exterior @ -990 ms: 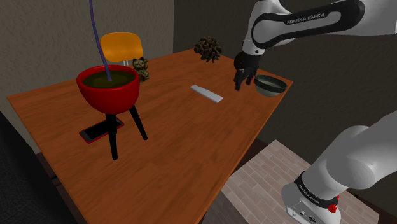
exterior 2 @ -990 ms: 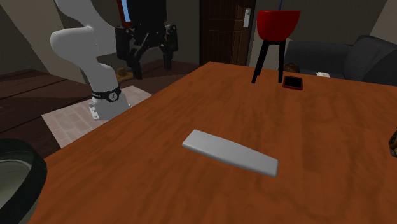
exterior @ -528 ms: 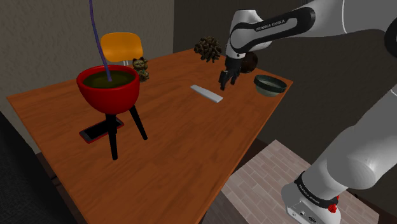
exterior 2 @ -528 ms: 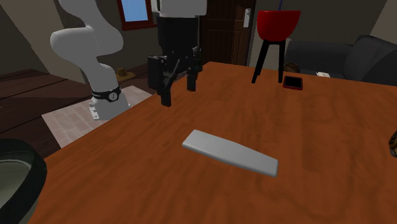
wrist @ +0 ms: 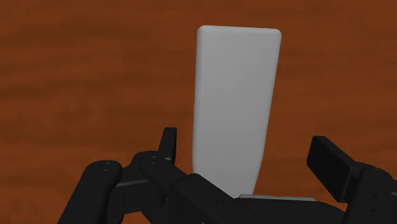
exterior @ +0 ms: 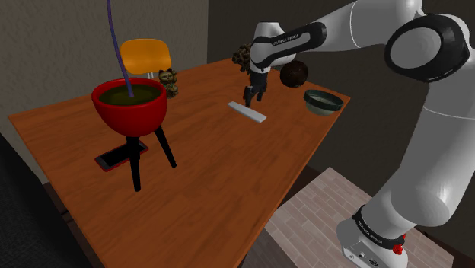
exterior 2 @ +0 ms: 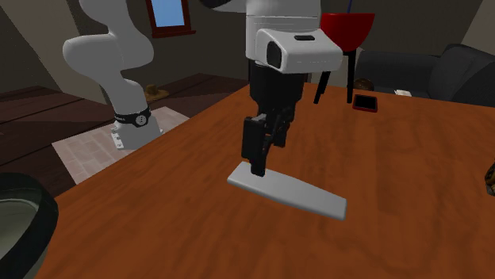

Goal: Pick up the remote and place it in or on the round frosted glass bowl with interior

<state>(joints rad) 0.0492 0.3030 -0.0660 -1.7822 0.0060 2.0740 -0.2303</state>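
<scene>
The remote (exterior: pixel 247 112) is a flat, plain grey slab lying on the wooden table (exterior: pixel 190 175). My black gripper (exterior: pixel 251 93) hangs open just above the remote (exterior 2: pixel 287 191), over the end nearer the stand. In the wrist view the remote (wrist: pixel 235 102) runs lengthwise between the two spread fingers (wrist: pixel 167 143), with a gap on each side and no contact. The gripper (exterior 2: pixel 258 154) points straight down. The round dark grey-green bowl (exterior: pixel 322 101) stands near the table's corner, to the shoulder view's right of the gripper; its rim (exterior 2: pixel 24 230) also appears at the second exterior view's lower left.
A red bowl on black tripod legs (exterior: pixel 129 106) stands at the shoulder view's left, with a red phone (exterior: pixel 118 158) under it. A cat figurine (exterior: pixel 168 81), a spiky brown object (exterior: pixel 245 55) and a dark ball (exterior: pixel 294 74) sit along the far edge. An orange chair (exterior: pixel 145 55) is behind.
The arm has swung from beside the grey-green bowl toward the shoulder view's left and come down over the remote's end. The fingers stayed open; the remote has not moved.
</scene>
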